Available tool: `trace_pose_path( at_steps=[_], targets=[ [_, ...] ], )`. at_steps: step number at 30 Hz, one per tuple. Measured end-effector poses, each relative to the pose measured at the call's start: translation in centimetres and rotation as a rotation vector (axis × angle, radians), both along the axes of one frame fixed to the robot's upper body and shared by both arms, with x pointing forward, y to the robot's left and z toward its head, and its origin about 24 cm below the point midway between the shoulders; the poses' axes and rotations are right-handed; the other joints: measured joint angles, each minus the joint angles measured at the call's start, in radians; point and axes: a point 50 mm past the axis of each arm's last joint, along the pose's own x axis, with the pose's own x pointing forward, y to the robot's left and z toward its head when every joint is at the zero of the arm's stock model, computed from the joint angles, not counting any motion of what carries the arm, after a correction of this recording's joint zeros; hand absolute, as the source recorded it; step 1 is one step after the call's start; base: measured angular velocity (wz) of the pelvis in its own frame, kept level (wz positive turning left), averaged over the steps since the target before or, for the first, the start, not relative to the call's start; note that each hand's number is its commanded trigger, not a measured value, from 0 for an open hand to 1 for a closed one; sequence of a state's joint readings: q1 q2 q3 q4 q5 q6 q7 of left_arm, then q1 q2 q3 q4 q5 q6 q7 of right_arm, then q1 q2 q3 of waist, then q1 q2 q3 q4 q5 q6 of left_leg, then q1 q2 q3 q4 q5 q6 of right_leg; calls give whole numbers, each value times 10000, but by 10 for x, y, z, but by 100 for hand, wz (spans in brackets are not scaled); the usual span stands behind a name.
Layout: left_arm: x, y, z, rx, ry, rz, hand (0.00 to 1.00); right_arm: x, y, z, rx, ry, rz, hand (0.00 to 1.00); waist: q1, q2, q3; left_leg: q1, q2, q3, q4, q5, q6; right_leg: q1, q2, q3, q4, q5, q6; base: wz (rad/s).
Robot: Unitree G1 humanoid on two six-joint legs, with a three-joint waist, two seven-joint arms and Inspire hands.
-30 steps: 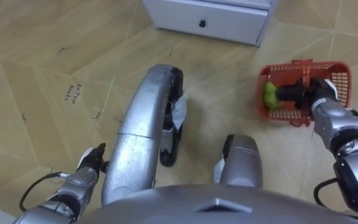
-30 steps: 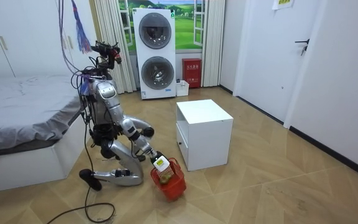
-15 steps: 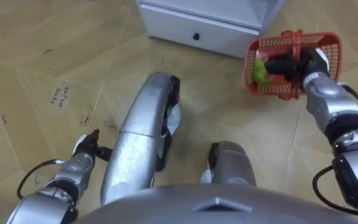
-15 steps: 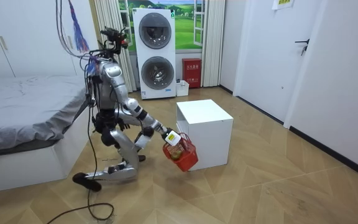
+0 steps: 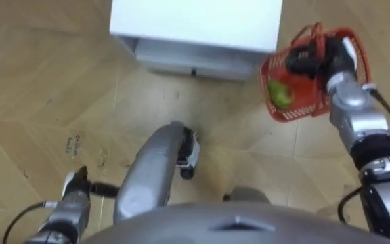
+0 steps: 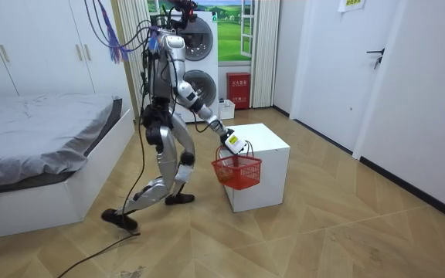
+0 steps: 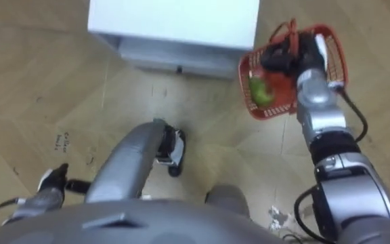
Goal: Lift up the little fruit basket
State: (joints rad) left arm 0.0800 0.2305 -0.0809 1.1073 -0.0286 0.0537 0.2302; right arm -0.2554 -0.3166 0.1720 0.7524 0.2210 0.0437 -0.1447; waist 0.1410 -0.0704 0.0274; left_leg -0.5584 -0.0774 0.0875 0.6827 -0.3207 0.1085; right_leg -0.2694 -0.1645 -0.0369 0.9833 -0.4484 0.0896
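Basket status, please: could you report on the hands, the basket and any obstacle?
Right hand shut on basket handle; left hand low at its side. Basket off floor, green fruit inside. White cabinet close beside it.

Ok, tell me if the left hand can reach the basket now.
Probably not: the left hand hangs low at the robot's left side, while the basket hangs from the right hand, far across by the cabinet.

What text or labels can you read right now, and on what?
Dark marks on the floor: too blurred to read.
Sheet on the wall: too small to read.
Red box by the washers: any print too small.
Basket in the right hand: no print visible.
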Motion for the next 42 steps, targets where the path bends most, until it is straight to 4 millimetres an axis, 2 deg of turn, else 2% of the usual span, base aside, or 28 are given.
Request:
trace_pose_path(
  at_steps=[1,2,3,4,5,6,7,8,9,10,11,12,15,16,18,23,26,30,38,42],
  targets=[
    [3,2,1,94,-147,-12,0,3,1,6,133,-329,-105,100,-54,82,3,648,9,-321,-864,360,-125,-211,-70,-227,-1131,-16,30,-58],
    [5,3,2,132,-242,-36,0,6,2,10,135,-532,-82,100,-75,78,1,921,12,-397,-1190,527,-174,-318,-113,-323,-1734,-7,18,-36],
    [11,3,4,203,-474,-87,0,10,3,18,143,-973,-33,100,-114,83,7,1326,10,-612,-1713,729,-284,-537,-173,-574,-2956,86,-78,-19],
    [13,3,4,234,-589,-97,0,13,5,23,148,-1205,7,100,-113,87,5,1434,9,-814,-1814,757,-333,-661,-152,-678,-3590,211,-144,-13],
    [16,0,5,227,-770,-56,0,18,8,32,235,-1687,95,100,-127,114,20,1534,36,-1051,-1737,741,-382,-848,-25,-754,-4425,944,-340,5],
    [15,-4,3,140,-781,-10,0,19,10,37,320,-1942,115,100,-154,228,-55,1647,227,-1047,-1692,766,-539,-455,85,-1119,-4683,1198,-496,8],
    [12,-4,3,111,-705,28,0,23,16,41,520,-2160,225,100,-148,196,-10,1594,347,-816,-1480,783,-768,101,317,-1145,-5239,1364,-675,15],
    [10,-4,2,102,-660,86,0,23,19,41,707,-2235,241,100,-159,186,-21,1619,354,-764,-1596,802,-799,342,371,-1067,-5475,1375,-695,19],
    [8,-5,1,32,-585,231,0,24,22,45,985,-2480,258,100,-217,174,-24,1611,320,-690,-2441,1053,-830,689,495,-1067,-5813,1416,-729,24],
    [7,-7,1,-10,-529,217,0,25,23,47,1024,-2575,283,100,-243,173,-23,1563,325,-654,-2927,1536,-792,812,558,-1101,-5918,1415,-728,17],
    [3,-5,0,45,-378,153,0,25,27,46,1200,-2600,362,100,-171,-75,-84,1671,298,-559,-3159,2002,-621,939,498,-1123,-6062,1429,-682,19],
    [1,-6,0,30,-237,97,0,25,31,49,1311,-2729,514,100,-232,-143,-110,1898,279,-539,-3421,2085,-581,1137,510,-1240,-6332,1552,-566,23],
    [0,-7,-1,14,8,-184,0,27,34,57,1401,-3067,729,100,-147,-257,-133,2244,237,-905,-3537,2088,-580,1544,536,-1865,-6934,1728,-445,7],
    [1,-7,0,35,-53,-181,0,27,37,62,1449,-3302,847,100,-85,-269,-134,2339,195,-1082,-3567,2085,-586,1758,545,-2091,-7180,1807,-491,-7],
    [0,-6,0,54,-67,-110,0,24,37,62,1475,-3331,886,100,-118,-271,-127,2700,116,-1098,-3739,2088,-594,2279,563,-2140,-7472,1841,-516,8],
    [-9,-4,-1,127,150,23,0,21,41,61,1547,-3146,1399,100,-81,-325,-130,3227,170,-894,-4116,2141,-678,2683,637,-2185,-7478,1841,-518,2],
    [-19,-4,-2,242,566,-210,0,21,44,62,1569,-3111,1678,100,-50,-337,-138,3241,165,-928,-4115,2142,-679,2743,643,-2396,-7472,1841,-518,10],
    [-32,-4,-4,354,1179,-376,0,24,50,63,1207,-2977,2084,100,88,-350,-147,3232,124,-1005,-4114,2141,-679,2755,616,-2427,-7452,1840,-518,7],
    [-39,-6,-6,86,1519,-555,0,25,58,64,1594,-2874,2768,100,381,-492,-149,3039,119,-1193,-3832,2136,-672,2845,646,-2886,-7431,1844,-529,7],
    [-42,-8,-7,-230,1792,-698,0,24,62,60,1666,-2562,3005,100,629,-495,-154,2728,128,-1332,-3621,2154,-664,2689,716,-3060,-7391,1892,-621,14]
  ],
)
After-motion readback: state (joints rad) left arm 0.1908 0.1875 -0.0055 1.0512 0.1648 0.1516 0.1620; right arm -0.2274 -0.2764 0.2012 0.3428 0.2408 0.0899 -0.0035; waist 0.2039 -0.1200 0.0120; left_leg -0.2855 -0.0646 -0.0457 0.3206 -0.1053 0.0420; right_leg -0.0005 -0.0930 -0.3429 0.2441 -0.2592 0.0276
